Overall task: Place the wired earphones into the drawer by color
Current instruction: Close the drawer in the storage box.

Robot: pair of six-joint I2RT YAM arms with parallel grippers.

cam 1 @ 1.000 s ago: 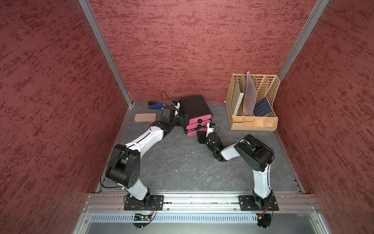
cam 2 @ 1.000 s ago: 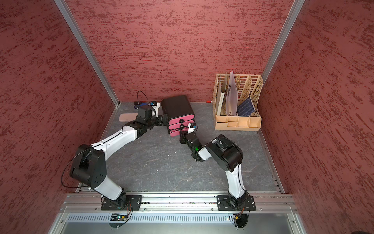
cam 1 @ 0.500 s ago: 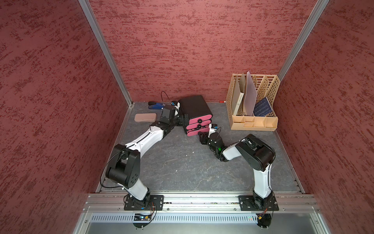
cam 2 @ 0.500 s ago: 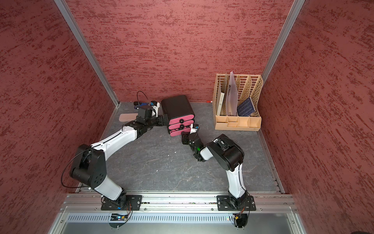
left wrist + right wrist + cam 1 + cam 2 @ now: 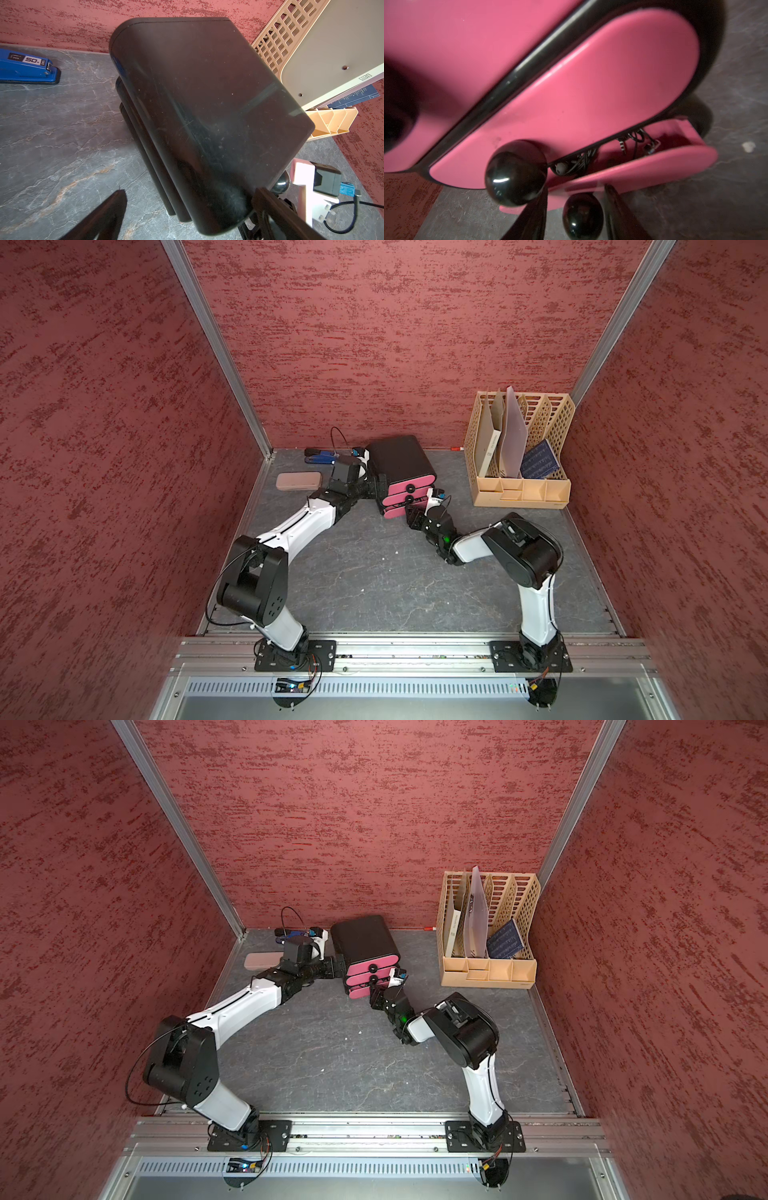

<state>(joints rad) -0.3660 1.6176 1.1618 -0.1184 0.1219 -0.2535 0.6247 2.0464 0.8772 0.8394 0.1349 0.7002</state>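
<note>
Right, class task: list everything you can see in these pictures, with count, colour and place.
Cabinet: one, black, back centre of the grey table.
Drawers: three, pink, black knobs, stacked in the cabinet; bottom one ajar.
Earphones: count unclear, black cable, inside the bottom drawer.
File rack: one, beige, back right.
Folders: several, beige and grey, upright in the rack.
Booklet: one, dark blue, in the rack.
Stapler: one, blue, back left.
Case: one, dusty pink, left of the cabinet.
Left gripper: one, black, open, astride the cabinet's front corner.
Right gripper: one, black, jaws either side of the bottom knob.
</note>
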